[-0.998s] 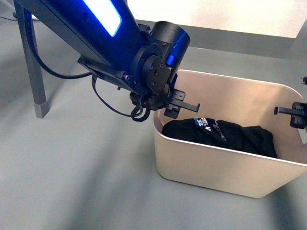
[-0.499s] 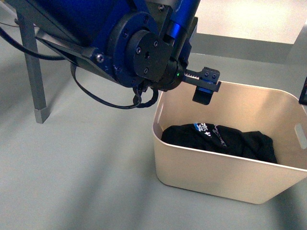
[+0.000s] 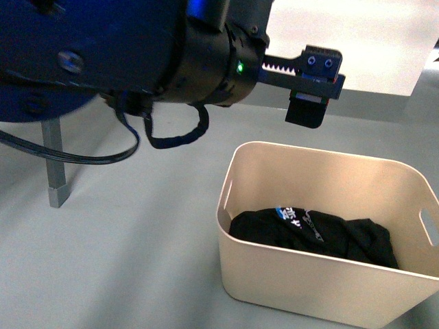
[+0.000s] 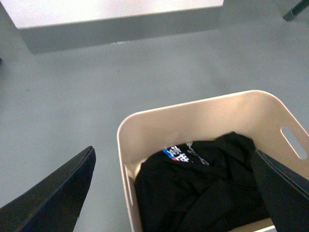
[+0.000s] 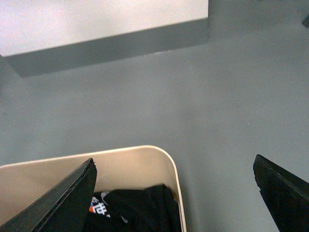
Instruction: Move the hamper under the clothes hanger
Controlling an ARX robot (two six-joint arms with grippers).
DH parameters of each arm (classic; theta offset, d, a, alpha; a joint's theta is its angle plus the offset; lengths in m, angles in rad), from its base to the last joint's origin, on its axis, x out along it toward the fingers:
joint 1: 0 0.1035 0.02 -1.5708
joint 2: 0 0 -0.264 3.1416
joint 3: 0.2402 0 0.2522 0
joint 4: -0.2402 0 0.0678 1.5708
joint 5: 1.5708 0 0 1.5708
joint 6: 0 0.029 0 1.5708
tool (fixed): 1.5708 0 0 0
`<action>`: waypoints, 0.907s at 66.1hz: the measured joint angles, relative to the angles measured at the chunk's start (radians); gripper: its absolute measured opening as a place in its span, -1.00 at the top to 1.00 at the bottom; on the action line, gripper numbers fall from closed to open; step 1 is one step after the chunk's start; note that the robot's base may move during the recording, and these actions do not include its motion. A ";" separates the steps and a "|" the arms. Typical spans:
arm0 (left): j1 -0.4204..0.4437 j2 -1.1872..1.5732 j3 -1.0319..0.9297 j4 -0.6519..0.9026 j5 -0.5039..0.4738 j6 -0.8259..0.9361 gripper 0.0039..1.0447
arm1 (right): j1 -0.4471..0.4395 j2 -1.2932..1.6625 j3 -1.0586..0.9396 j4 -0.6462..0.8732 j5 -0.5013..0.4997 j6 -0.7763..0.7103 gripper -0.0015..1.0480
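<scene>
Since the earlier front pictures, the left gripper [image 3: 312, 86] has risen from the hamper's near-left rim to well above the tub, and its arm now fills the upper left of the front view. Both wrist views show wide-spread dark fingers [image 4: 53, 193] with nothing between them, so both grippers stand open and empty. The right gripper [image 5: 176, 193] hangs over the hamper's far corner and does not touch it.

The hamper [image 3: 309, 288] stands on the floor, lower right in the front view, with a black garment [image 3: 315, 233] bearing a small blue and white print lying in its bottom. A slot handle [image 4: 294, 141] shows on one short side. One grey square leg [image 3: 53, 164] of the clothes hanger is visible, at the left and well apart from the tub. I judge that the move is not finished: the hamper is not under the rack as far as these pictures show, and nothing holds it now.

The floor [image 3: 123, 267] is smooth, grey and bare around the tub. A white wall [image 5: 96, 19] with a dark grey baseboard closes the room behind.
</scene>
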 joint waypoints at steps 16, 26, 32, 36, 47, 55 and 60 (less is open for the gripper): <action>0.101 -0.272 -0.422 0.477 -0.279 -0.002 -0.02 | 0.048 -0.096 -0.254 0.490 -0.126 -0.125 -0.10; 0.180 -0.387 -0.587 0.493 -0.208 -0.004 0.42 | 0.091 -0.208 -0.366 0.498 -0.099 -0.140 0.33; 0.237 -0.487 -0.690 0.496 -0.140 -0.004 0.83 | 0.116 -0.294 -0.448 0.486 -0.064 -0.143 0.73; 0.269 -0.537 -0.733 0.494 -0.113 -0.005 0.96 | 0.127 -0.343 -0.485 0.473 -0.050 -0.143 0.93; 0.341 -0.661 -0.825 0.460 -0.045 -0.005 0.94 | 0.161 -0.472 -0.563 0.422 -0.024 -0.146 0.96; 0.390 -0.766 -0.883 0.411 0.005 -0.005 0.94 | 0.182 -0.586 -0.616 0.359 -0.002 -0.146 0.96; 0.415 -0.825 -0.909 0.377 0.027 -0.004 0.94 | 0.217 -0.652 -0.640 0.317 0.053 -0.146 0.96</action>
